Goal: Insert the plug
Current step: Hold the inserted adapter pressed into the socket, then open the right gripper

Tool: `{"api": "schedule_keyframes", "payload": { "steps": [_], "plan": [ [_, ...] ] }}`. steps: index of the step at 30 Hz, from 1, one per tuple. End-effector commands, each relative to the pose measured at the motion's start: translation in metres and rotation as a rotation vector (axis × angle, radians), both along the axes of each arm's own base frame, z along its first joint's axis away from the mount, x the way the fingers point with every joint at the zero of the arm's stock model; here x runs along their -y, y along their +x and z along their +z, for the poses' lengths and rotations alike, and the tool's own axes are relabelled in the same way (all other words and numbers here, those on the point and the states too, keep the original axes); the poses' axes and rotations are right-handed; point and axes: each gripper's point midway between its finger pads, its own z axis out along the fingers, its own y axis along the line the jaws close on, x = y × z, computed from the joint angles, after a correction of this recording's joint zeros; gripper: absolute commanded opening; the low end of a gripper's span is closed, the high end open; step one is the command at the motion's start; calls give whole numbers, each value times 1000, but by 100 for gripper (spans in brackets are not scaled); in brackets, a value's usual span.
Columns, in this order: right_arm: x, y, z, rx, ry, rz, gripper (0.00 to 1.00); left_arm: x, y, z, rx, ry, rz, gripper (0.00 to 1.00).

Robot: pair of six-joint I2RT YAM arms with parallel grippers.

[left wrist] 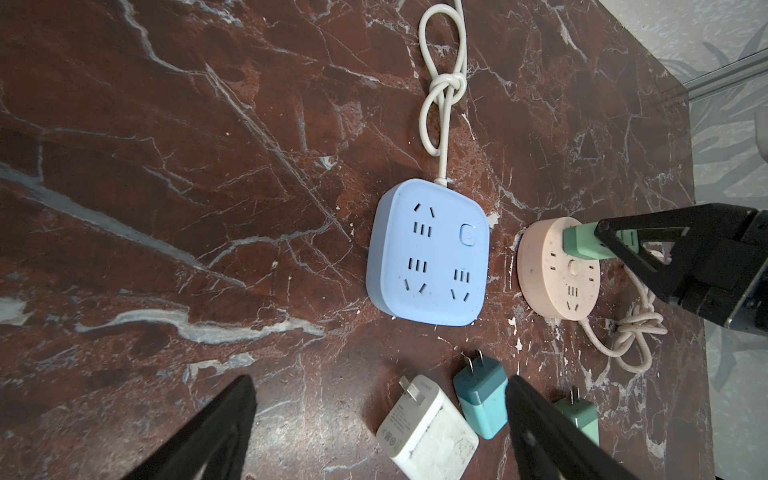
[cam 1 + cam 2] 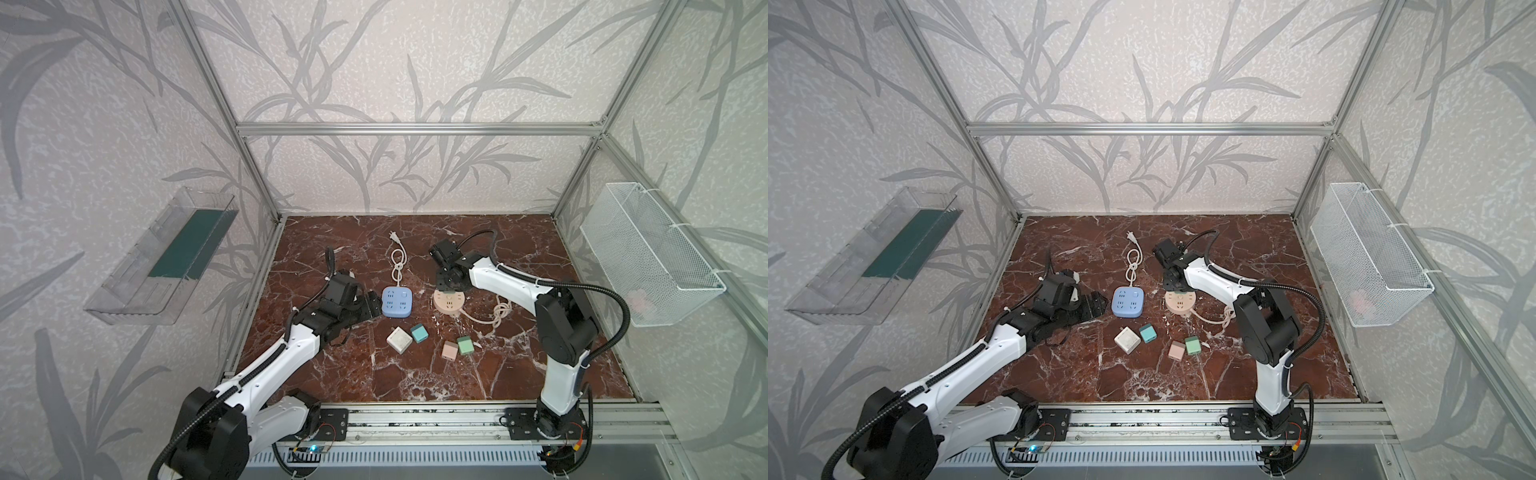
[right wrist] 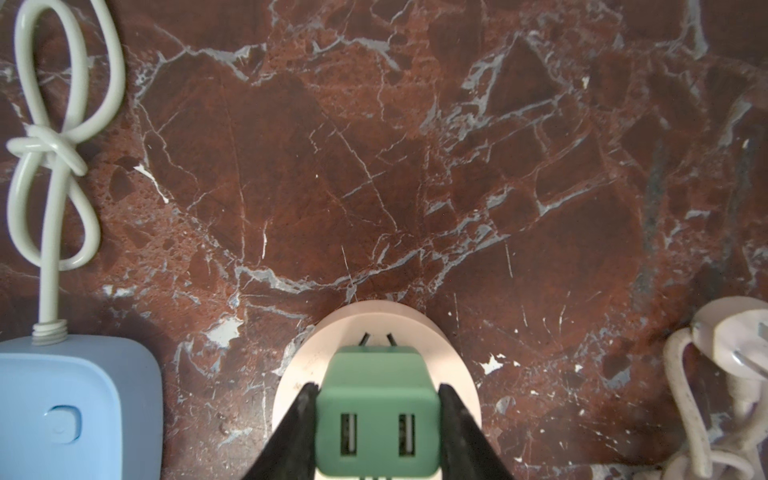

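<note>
I see the green plug (image 3: pixel 377 411) pinched in the right gripper (image 3: pixel 378 388). It stands upright with its 2 USB ports facing up, on the round pink socket hub (image 1: pixel 557 286). In both top views the hub lies flat on the desk (image 2: pixel 415 374), just right of the blue power strip (image 2: pixel 397 302) and not touching it. I cannot tell how deep the prongs sit.

Power strips counted: two, namely blue square strip (image 2: pixel 397 303) and pink round strip (image 2: pixel 449 306).
Strip cords: two, each knotted; white cord (image 2: pixel 398 262), beige cord (image 2: pixel 500 311).
Plug-in chargers numbered five: white charger (image 2: pixel 399 340), teal charger (image 2: pixel 419 333), pink charger (image 2: pixel 449 350), green charger (image 2: pixel 465 345), second green charger (image 3: pixel 377 411).
Colour tally was one white, one teal, one pink, two green.
Wall bins: two; clear tray (image 2: pixel 158 257), wire basket (image 2: pixel 652 257).
Robot arms: two; left arm (image 2: pixel 291 353), right arm (image 2: pixel 559 382).
</note>
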Motion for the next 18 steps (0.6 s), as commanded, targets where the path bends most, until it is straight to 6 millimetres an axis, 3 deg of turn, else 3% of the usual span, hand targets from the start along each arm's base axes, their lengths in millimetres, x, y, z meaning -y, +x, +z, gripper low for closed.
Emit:
{"api": "schedule_keyframes", "payload": {
  "steps": [1,2,7,10,17,18],
  "plan": [
    [15,-10,-20,-27,-46,0,0,0,4,14,38,1,6,92],
    [15,-10,-19,-25,-43,4,0,0,4,14,38,0,5,92],
    [12,-10,-10,2,-18,36,40,1,5,14,38,-4,4,92],
    [13,-9,-2,30,11,29,54,3,6,15,43,-12,1,92],
    [21,-8,34,103,64,5,65,3,6,17,54,-13,-1,92],
    [22,-9,47,126,86,9,66,4,5,16,54,-12,-4,92]
  ]
}}
